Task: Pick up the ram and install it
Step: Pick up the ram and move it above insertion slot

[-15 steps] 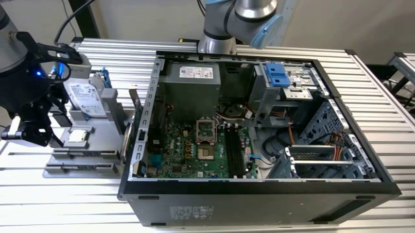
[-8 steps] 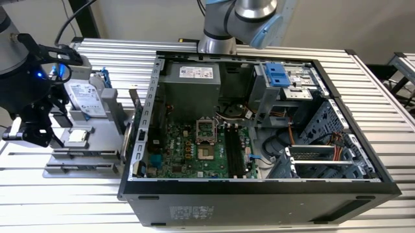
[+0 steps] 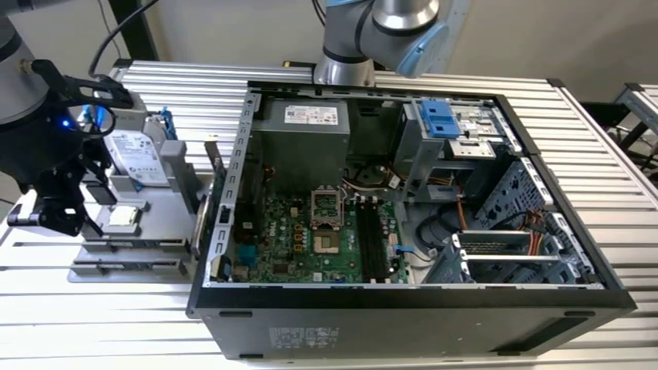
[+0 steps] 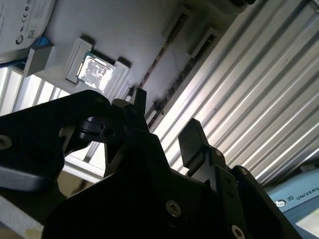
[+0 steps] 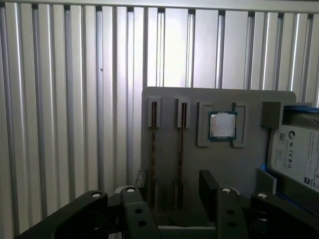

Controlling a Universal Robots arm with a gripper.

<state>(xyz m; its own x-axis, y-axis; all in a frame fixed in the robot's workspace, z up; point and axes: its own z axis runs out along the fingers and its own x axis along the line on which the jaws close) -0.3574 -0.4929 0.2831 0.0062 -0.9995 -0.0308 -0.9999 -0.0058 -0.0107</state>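
Note:
Two ram sticks stand on edge in slots of a grey holder plate (image 5: 249, 164). One ram stick (image 5: 182, 149) is nearer the square silver processor chip (image 5: 222, 124), the other ram stick (image 5: 153, 149) lies beside it. Both sticks appear as dark thin lines (image 4: 172, 82) in the second wrist view. My gripper (image 5: 174, 186) hangs open above the holder's ram end, with nothing between its black fingers (image 5: 208, 185). In the exterior view the gripper (image 3: 49, 223) is at the far left, over the holder (image 3: 159, 204). The black motherboard slots (image 3: 375, 239) lie inside the open computer case (image 3: 411, 297).
A silver hard drive (image 3: 139, 158) in a blue frame stands on the holder behind the processor chip (image 3: 125, 216). The case's metal walls rise on the exterior view's right of the holder. Everything rests on a ribbed aluminium table (image 3: 92, 324).

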